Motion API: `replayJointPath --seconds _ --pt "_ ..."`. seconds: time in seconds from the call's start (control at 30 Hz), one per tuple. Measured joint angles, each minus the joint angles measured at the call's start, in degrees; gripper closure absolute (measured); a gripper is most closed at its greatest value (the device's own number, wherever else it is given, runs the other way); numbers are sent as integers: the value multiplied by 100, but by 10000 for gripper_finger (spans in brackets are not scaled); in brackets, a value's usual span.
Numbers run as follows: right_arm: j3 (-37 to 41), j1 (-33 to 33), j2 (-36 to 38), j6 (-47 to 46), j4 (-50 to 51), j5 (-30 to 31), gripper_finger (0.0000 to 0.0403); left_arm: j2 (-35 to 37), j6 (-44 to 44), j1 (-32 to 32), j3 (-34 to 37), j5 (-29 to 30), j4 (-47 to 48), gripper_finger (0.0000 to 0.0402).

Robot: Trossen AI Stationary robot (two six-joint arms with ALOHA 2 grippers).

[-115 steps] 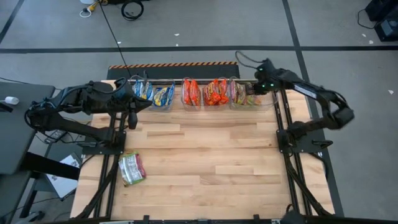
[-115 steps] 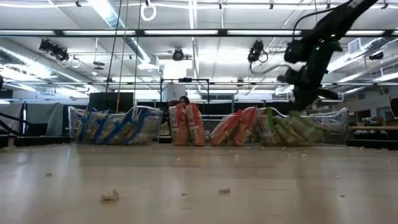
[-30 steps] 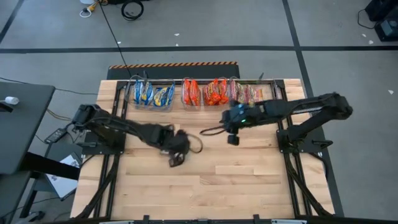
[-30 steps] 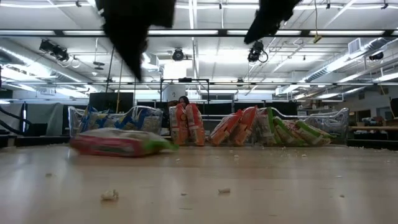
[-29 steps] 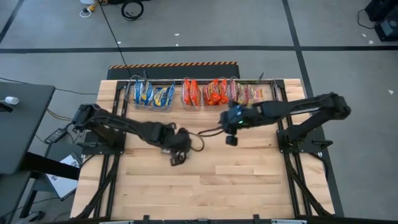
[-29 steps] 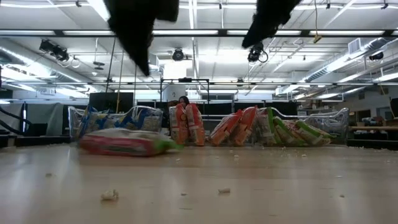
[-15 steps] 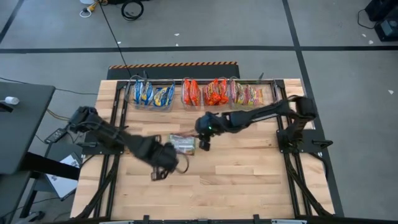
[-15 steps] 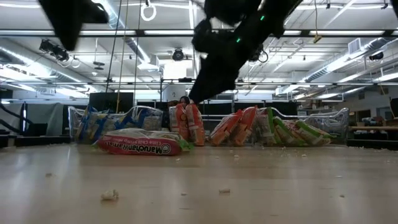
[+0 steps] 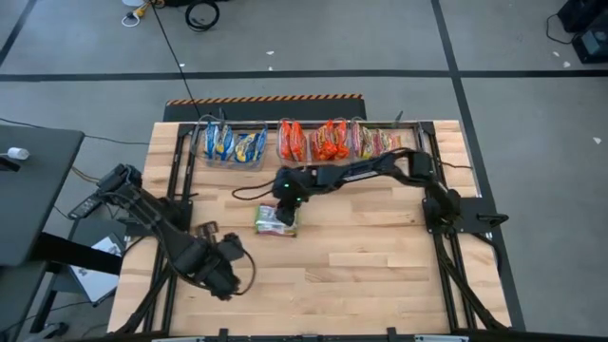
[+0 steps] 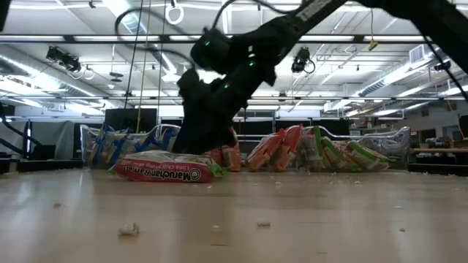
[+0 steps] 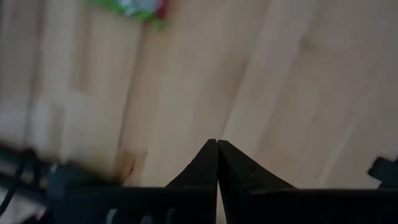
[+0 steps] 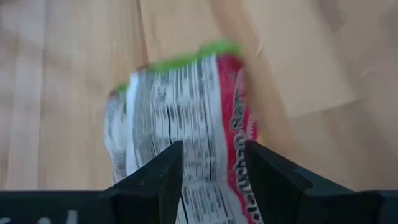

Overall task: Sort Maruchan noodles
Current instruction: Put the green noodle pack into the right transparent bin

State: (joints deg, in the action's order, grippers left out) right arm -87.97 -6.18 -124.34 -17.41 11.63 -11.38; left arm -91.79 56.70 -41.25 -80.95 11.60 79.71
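Note:
One green-and-red Maruchan noodle packet lies flat on the wooden table near its middle; the low view shows it too. My right gripper is open, and its two fingers stand over the packet at its far end. My left gripper is shut and holds nothing. It hovers near the table's left near part, well away from the packet. More noodle packets stand on edge in clear bins at the far edge: blue-yellow, orange-red and green-pink. My right gripper comes at the packet's far end from above, its open fingers astride it. Whether they touch the packet I cannot tell. The packet lies flat on the table.
The clear bins line the far edge. Bare wood lies to the right of and nearer than the packet. Small crumbs dot the near part of the table. Metal frame rails run along both sides.
My left gripper has drawn away from the packet toward the table's near left corner and stays shut. The packet moved from the table's left side to near its middle and now lies still. My right gripper has swung from the far right toward the table's left and come down over the packet.

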Motion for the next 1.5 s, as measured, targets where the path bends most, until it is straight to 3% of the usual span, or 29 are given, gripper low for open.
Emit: replayJointPath --seconds 0.17,0.3,0.4,0.5,0.57,0.67,0.73,0.87,0.93,1.13,1.23,1.5 --pt "-809 -209 -633 123 850 -840 227 579 1254 -410 4 409 539 393" --pt "-976 -288 -845 110 907 -1189 248 1193 2265 -802 4 1426 575 393" --pt "-968 -221 -784 320 969 -1035 297 1535 2686 -993 4 2268 599 393" --pt "-943 -135 -551 732 1179 -720 370 1788 2687 -1006 4 3040 620 393" --pt "-936 -78 -231 1066 1525 -402 390 1955 2566 -913 4 3479 626 393" --pt "-937 90 502 1841 2365 661 390 2155 2324 -664 4 3992 625 393" --pt "-944 281 992 2623 3033 1698 396 2295 2073 -465 4 4303 626 393" --pt "-806 830 1647 3913 3844 4545 396 2439 1649 58 4 4967 583 393" --pt "-518 1033 1865 4165 3847 5348 398 2446 1480 350 4 5196 557 393" --pt "980 1691 2034 2993 3280 5418 400 2435 1104 1049 4 4960 260 393" --pt "1687 1965 2034 2970 2663 5400 400 2435 868 1261 4 4732 44 393" --pt "1977 1724 2042 2893 2858 6235 400 2433 560 1606 4 4471 -165 393"
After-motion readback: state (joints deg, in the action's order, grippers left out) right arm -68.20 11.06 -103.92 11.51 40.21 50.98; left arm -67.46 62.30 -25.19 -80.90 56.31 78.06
